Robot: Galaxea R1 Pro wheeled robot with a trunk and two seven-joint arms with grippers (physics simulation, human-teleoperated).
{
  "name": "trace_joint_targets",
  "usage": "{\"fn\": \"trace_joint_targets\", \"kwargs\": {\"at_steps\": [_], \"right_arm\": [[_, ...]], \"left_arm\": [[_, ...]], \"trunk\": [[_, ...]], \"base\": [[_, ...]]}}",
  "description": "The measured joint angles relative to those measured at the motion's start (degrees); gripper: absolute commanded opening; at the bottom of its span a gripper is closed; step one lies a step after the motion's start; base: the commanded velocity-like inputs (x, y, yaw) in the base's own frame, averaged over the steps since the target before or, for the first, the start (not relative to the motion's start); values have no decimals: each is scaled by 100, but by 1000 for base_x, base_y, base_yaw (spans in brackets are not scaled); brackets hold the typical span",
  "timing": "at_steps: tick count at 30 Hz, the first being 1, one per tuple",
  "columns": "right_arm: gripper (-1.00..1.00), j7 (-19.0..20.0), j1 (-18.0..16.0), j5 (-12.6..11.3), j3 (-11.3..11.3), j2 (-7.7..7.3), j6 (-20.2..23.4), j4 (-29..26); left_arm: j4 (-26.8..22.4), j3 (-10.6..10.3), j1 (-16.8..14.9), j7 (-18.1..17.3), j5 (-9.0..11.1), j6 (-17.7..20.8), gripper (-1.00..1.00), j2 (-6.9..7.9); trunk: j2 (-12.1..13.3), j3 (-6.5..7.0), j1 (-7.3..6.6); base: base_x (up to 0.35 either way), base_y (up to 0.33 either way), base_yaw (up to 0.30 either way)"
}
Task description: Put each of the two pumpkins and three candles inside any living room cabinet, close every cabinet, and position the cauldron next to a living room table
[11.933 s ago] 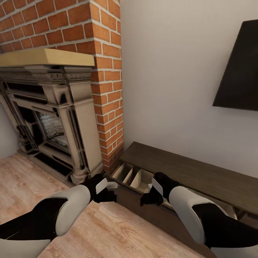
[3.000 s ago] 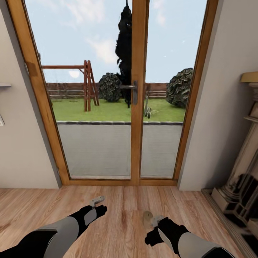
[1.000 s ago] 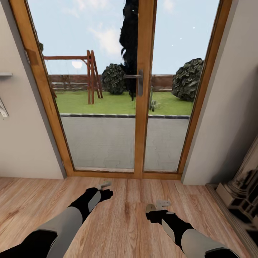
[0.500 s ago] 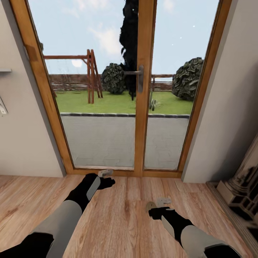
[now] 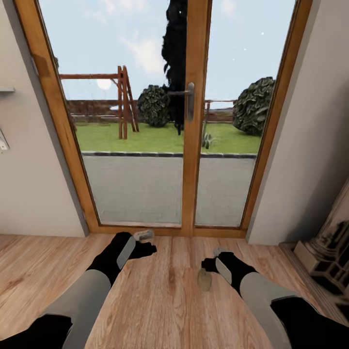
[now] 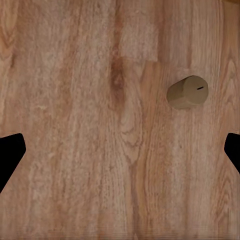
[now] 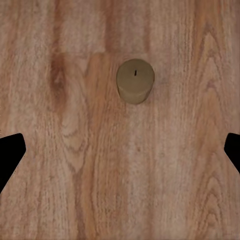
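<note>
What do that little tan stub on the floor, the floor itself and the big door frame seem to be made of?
The candle looks like wax: matte tan, smooth, with a dark wick dot on top. The floor looks like light wood planks, with visible grain and knots and a faint sheen. The door frame looks like varnished honey-coloured wood around clear glass panes. All are simulator renders, so this is appearance only.

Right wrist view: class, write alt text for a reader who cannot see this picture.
A small tan candle stands upright on a light wood-plank floor, seen from above with its dark wick showing. The two dark tips of the open right pincer sit at opposite edges of the picture, well apart from the candle.
</note>
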Motion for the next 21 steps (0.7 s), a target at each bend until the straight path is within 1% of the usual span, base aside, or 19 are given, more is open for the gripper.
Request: {"fn": "trace_joint_targets", "kwargs": {"at_steps": [1,4,11,13,17,21], "right_arm": [[100,-37,-43,-68,1,-1,57,-3],[100,-71,-149,-139,2,-2,188,-8],[100,-80,-229,-152,22,7,514,-17],[100,-82,-231,-148,33,10,535,-18],[100,-74,-233,-138,44,18,572,-18],[100,-35,-233,-146,29,27,578,-11]], "left_arm": [[-67,2,-3,0,1,83,100,0],[-164,4,-4,3,1,152,100,0],[-209,-1,-5,19,0,161,100,-8],[-218,4,-5,12,3,157,100,-5],[-616,46,4,-4,21,165,100,6],[-713,64,10,-2,24,167,100,3]], "trunk": [[-40,-18,22],[-160,-72,88],[-441,-198,242],[-521,-233,286],[-682,-305,373],[-842,-377,461]], "base": [[0,0,0],[0,0,0],[0,0,0],[0,0,0],[0,0,0],[0,0,0]]}}
